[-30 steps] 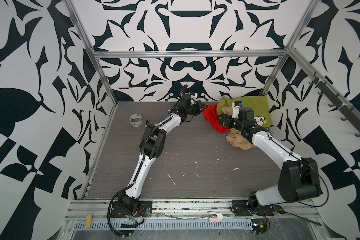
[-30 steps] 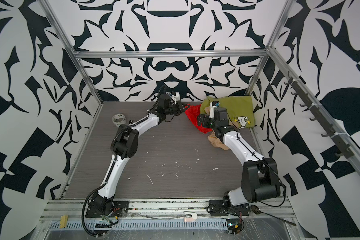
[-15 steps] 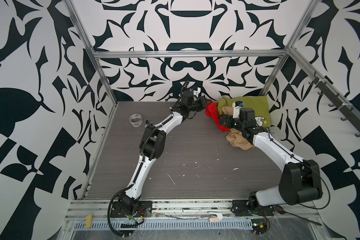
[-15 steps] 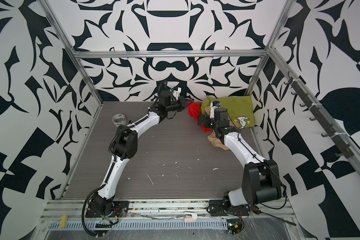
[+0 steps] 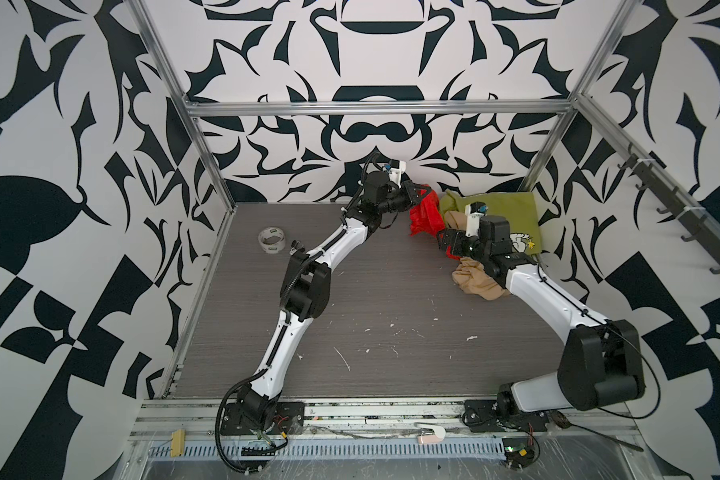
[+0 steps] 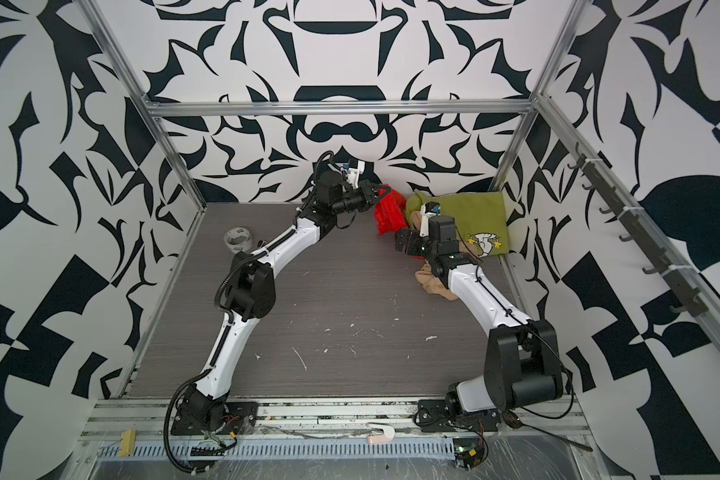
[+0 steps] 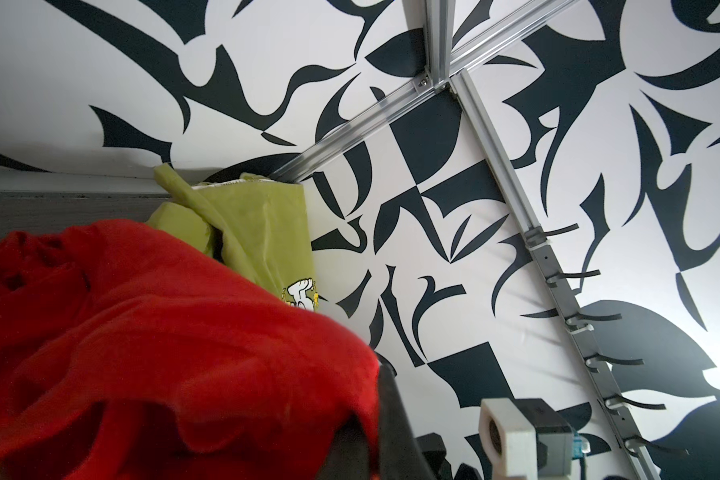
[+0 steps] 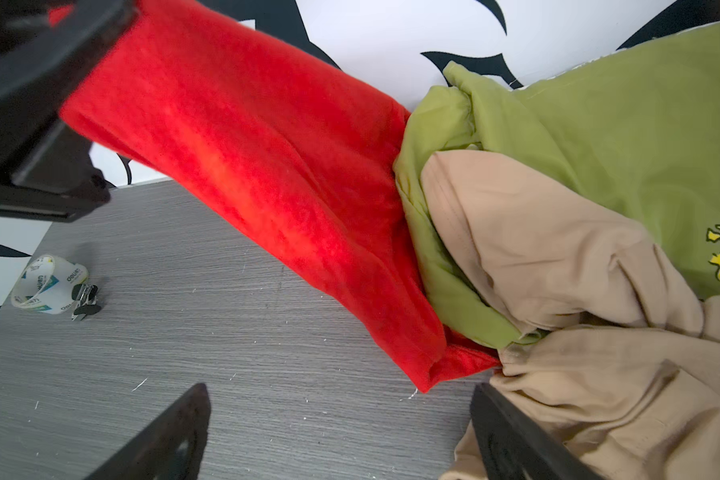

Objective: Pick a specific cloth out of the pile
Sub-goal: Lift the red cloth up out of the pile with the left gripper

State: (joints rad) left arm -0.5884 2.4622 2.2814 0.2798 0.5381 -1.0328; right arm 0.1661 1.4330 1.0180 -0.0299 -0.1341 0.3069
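At the pile [image 5: 504, 208] edge, the cloth [image 5: 427, 216]

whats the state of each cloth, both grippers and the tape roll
olive-green cloth, crumpled at the back corner of the table
tan cloth, bunched on the table
red cloth, one end lifted, lower end against the olive-green cloth
left gripper, shut on the red cloth
right gripper, open, empty
tape roll, on the table, apart from the cloths

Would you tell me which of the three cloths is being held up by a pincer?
The red cloth: the left pincer grips its upper end; the green cloth and beige cloth lie ungripped.
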